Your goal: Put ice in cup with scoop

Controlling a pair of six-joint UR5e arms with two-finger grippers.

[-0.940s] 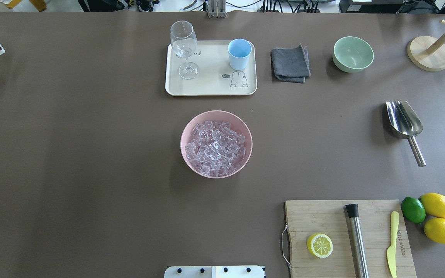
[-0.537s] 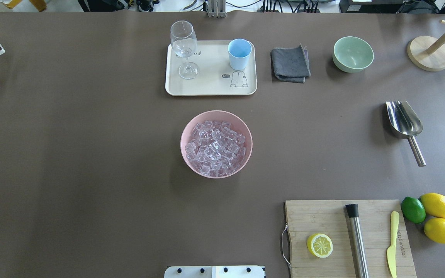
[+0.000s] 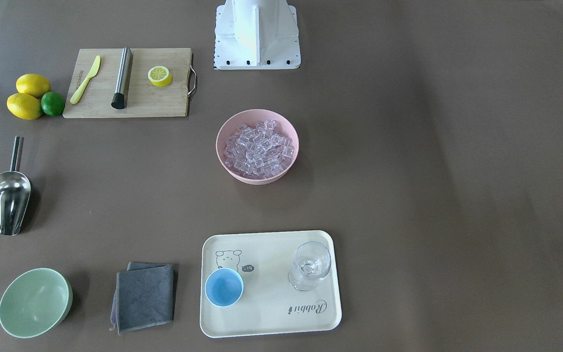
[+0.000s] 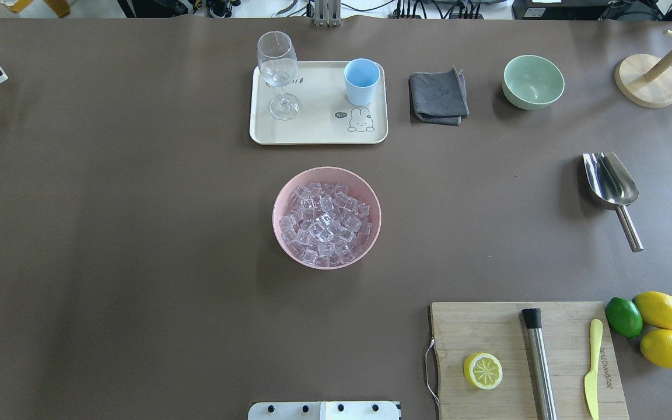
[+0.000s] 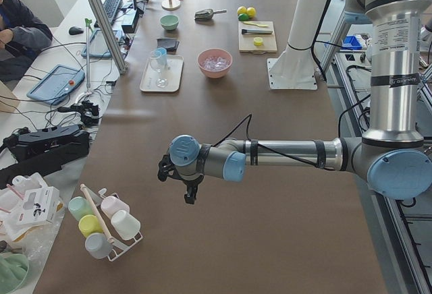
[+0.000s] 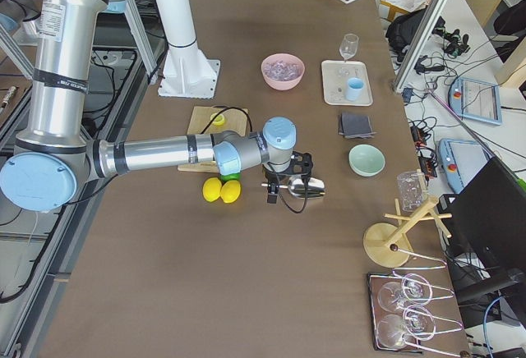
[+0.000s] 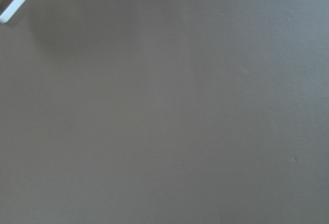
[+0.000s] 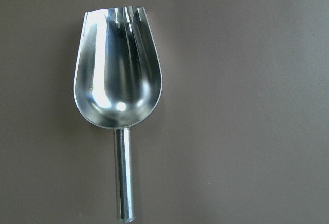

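A clear stemmed glass [image 4: 278,64] stood upright on a cream rectangular tray [image 4: 318,131]. Beside the tray on the brown surface [image 4: 137,233] lay a folded grey cloth [image 4: 438,96], then a pale green bowl [image 4: 532,81]. A wooden cutting board [image 4: 487,326] held a half lemon [image 4: 482,370], a black-ended steel cylinder [image 4: 539,367] and a yellow knife [image 4: 592,367]; a green lime [image 4: 623,317] sat against two whole lemons [image 4: 661,310] nearby.

Ice, cup and scoop, each in its own spot.
The ice [image 4: 325,224] is a heap of small clear cubes in a pink bowl [image 4: 276,213] in the middle of the surface [image 4: 137,233]. The little light-blue cup [image 4: 361,81] stands upright and empty on a cream tray [image 4: 318,125], past the bowl from the robot. The shiny steel scoop [image 4: 611,184] lies empty, open side up, well apart on the robot's right, handle toward the robot.
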